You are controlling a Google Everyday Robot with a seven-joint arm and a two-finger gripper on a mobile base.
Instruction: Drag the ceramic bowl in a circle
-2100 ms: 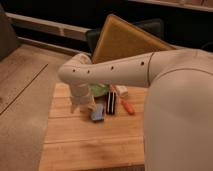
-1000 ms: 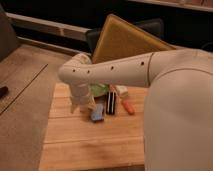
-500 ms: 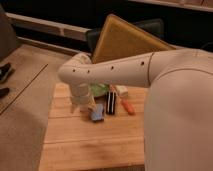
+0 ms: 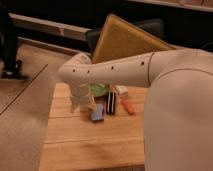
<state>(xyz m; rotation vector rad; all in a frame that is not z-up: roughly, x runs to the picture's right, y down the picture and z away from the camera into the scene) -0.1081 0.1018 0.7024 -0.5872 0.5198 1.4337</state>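
The ceramic bowl [image 4: 99,90] shows only as a glossy green patch on the wooden table [image 4: 85,142], mostly hidden behind my white arm. My gripper [image 4: 82,103] hangs down from the wrist at the bowl's left edge, well above the tabletop. I cannot tell whether it touches the bowl. The small white cup is not in view.
A blue object [image 4: 97,114] lies in front of the bowl, and a black object [image 4: 111,102], an orange object [image 4: 128,107] and a white object [image 4: 121,91] lie right of the bowl. A yellow-brown board [image 4: 125,40] leans behind the table. A person's dark legs [image 4: 10,45] stand far left.
My arm and the bowl have not visibly moved. The dark legs at the far left have come further into view.
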